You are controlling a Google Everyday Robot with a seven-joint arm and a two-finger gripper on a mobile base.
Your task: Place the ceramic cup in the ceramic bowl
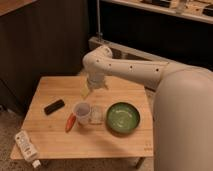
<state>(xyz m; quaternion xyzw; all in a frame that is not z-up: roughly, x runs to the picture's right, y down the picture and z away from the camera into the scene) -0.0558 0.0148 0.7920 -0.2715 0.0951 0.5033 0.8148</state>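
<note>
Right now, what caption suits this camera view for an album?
Gripper hovers above the ceramic cup, with the ceramic bowl waiting nearby on the wooden table.

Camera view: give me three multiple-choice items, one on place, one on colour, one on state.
1. The cup is: A in the bowl; B on the table, left of the bowl in the picture; C on the floor.
2. The bowl is: A red; B green; C blue.
3. The cup is: A upright; B on its side; C upside down.
Key: B, it stands on the wood beside the bowl; B, its inside is green; A, its mouth faces up, with the gripper above and behind it.
</note>
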